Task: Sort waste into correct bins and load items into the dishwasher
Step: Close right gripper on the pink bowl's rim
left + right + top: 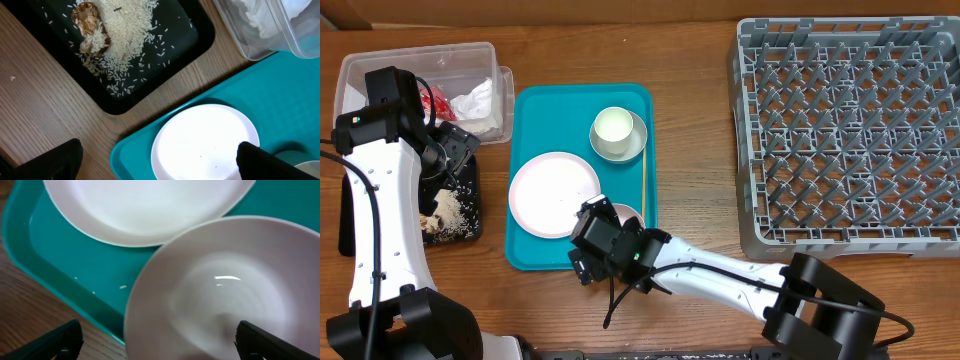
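Bright, even light from above; glare whitens the plate [205,142], and the right-wrist view looks soft, perhaps defocused.

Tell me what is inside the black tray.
Loose white rice and a brownish food scrap lie in the black tray. From overhead the left arm covers much of it, so that part is hidden.
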`<control>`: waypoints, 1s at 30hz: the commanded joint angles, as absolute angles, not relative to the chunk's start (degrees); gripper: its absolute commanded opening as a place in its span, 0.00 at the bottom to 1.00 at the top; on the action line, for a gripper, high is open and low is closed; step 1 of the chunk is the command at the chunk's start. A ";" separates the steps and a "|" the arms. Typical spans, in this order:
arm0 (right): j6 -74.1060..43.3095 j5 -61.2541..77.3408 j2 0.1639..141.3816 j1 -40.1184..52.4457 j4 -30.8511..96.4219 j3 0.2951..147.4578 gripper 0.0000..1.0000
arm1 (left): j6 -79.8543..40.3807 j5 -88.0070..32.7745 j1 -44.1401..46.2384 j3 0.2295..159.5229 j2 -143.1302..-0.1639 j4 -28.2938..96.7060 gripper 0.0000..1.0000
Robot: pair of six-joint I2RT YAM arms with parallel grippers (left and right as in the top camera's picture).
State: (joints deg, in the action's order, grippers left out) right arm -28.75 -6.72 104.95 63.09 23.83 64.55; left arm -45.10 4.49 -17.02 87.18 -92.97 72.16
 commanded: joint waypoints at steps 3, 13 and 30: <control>-30.74 -12.01 104.95 66.32 23.14 65.65 0.90 | -46.33 4.45 -17.23 86.78 -92.23 72.10 1.00; -31.79 -20.80 108.88 69.43 22.96 65.67 0.69 | -46.33 4.45 -17.23 86.78 -92.23 72.10 1.00; -33.08 -22.31 108.88 69.43 25.43 68.10 0.34 | -46.33 4.45 -17.23 86.78 -92.23 72.10 1.00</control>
